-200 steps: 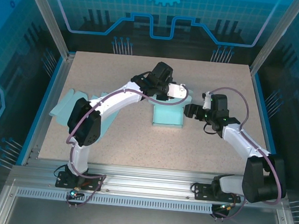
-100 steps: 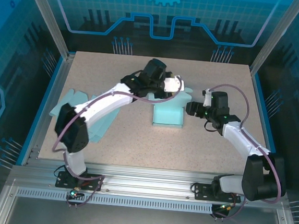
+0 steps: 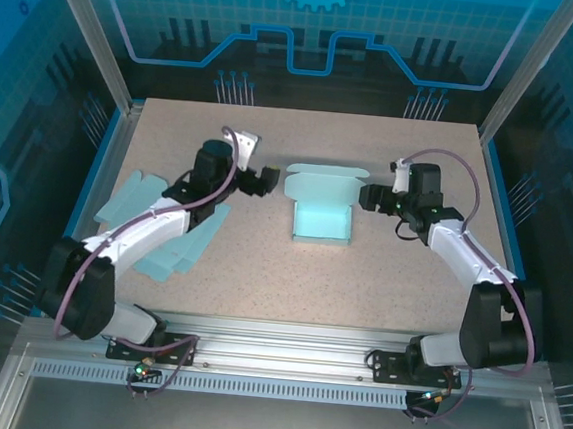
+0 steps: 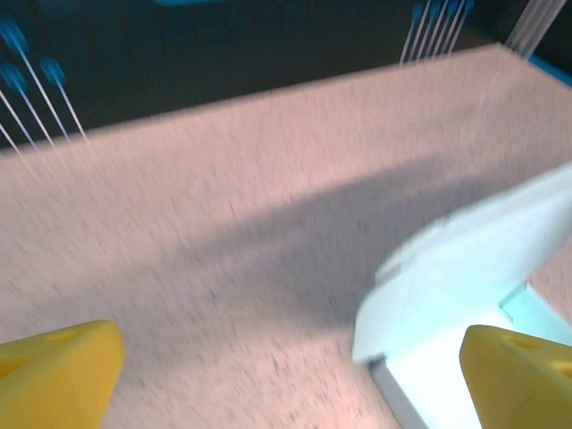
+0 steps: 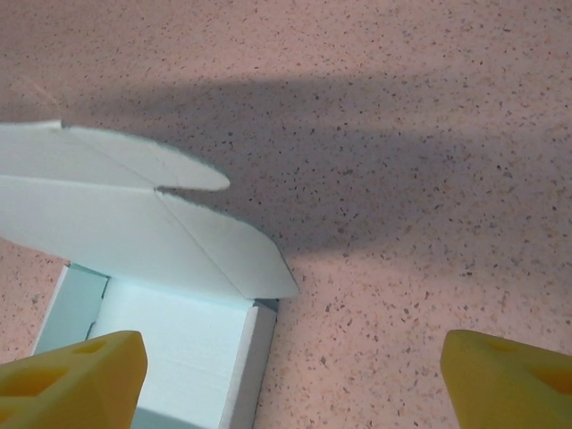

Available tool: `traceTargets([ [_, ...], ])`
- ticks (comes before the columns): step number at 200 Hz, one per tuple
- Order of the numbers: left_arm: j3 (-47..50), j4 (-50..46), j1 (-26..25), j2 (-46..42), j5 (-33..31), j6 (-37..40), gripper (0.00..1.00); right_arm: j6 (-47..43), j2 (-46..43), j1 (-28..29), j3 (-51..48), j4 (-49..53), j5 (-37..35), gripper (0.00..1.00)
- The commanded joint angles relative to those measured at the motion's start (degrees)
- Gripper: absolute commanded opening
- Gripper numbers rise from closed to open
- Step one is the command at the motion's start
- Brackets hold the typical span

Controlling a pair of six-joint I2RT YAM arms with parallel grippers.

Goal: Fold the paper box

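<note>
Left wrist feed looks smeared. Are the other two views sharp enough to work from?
Left wrist: streaky blur, the paper box edges smeared. Right wrist: sharp, box flaps crisp, a soft shadow across the table. Top external: sharp, evenly lit.

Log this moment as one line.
stage: paper box lid open | left gripper: open, empty, left of box | right gripper: open, empty, right of box | flat blanks: table's left

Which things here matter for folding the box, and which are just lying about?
In the job:
paper box, its lid open
left gripper and right gripper, both open, one on each side of it

Lying about:
flat teal blanks, off to the left
</note>
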State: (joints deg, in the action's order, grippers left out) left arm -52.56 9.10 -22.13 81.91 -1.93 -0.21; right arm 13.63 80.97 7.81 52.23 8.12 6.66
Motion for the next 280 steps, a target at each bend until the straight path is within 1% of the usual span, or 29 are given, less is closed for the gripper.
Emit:
traceTargets([
  [1, 3.45, 13.72, -0.04, 3.74, 4.95, -5.46, 0.97, -2.67, 2.68, -0.69, 2.96, -0.09, 2.35, 0.84],
  [15, 3.83, 17.61, 0.74, 7.34, 8.27, -6.11, 0.96, -3.4, 4.41, -0.64, 4.09, -0.55, 3.28, 0.81],
  [28, 2.84, 19.6, 1.28, 10.78, 11.8, -6.42, 0.92, -4.05, 6.02, -0.61, 4.88, -1.2, 4.56, 0.79],
  [41, 1.42, 20.39, 1.56, 13.79, 14.26, -6.78, 0.89, -4.37, 7.19, -0.64, 5.4, -2.13, 5.57, 0.78],
  [68, -1.89, 20.21, 1.71, 18.25, 17.21, -7.43, 0.85, -4.78, 9.55, -0.67, 6.19, -3.36, 7.21, 0.76],
  [91, -3.18, 20.34, 1.71, 20.09, 17.92, -7.2, 0.84, -5.04, 11.73, -0.66, 7.44, -3.46, 8.62, 0.73],
  [104, -4.08, 20.14, 1.67, 20.93, 18.43, -6.94, 0.81, -5.08, 12.84, -0.63, 8.09, -3.55, 8.99, 0.71],
  [128, -6.02, 19.99, 1.65, 22.64, 19.91, -6.4, 0.79, -5.21, 14.12, -0.69, 8.93, -3.87, 10.22, 0.69],
  [147, -7.46, 19.81, 1.7, 23.77, 21.57, -6.02, 0.74, -5.33, 14.52, -0.65, 8.94, -4.33, 10.69, 0.68],
  [169, -9.09, 19.04, 1.65, 24.9, 22.21, -5.64, 0.71, -5.33, 14.72, -0.67, 8.92, -5.01, 11.34, 0.67],
  [189, -10.27, 18.34, 1.57, 25.59, 23.35, -5.13, 0.66, -5.24, 15.21, -0.67, 9.18, -5.76, 12.22, 0.65],
  [212, -10.55, 17.77, 1.48, 25.71, 23.38, -4.94, 0.62, -4.98, 15.93, -0.67, 9.69, -5.95, 13.24, 0.62],
  [226, -10.88, 16.7, 1.47, 25.77, 23.63, -4.38, 0.58, -4.71, 16.17, -0.69, 9.95, -6.18, 13.64, 0.6],
  [252, -11.43, 13.82, 0.87, 25.78, 23.73, -2.41, 0.54, -4.67, 15.89, -0.62, 9.91, -6.18, 13.82, 0.57],
  [268, -11.77, 12.56, 0.6, 25.85, 23.6, -1.65, 0.48, -4.68, 15.62, -0.68, 9.66, -6.27, 13.85, 0.55],
  [280, -11.93, 11.94, 0.52, 25.8, 23.62, -1.34, 0.46, -4.66, 15.54, -0.66, 9.48, -6.35, 13.94, 0.54],
])
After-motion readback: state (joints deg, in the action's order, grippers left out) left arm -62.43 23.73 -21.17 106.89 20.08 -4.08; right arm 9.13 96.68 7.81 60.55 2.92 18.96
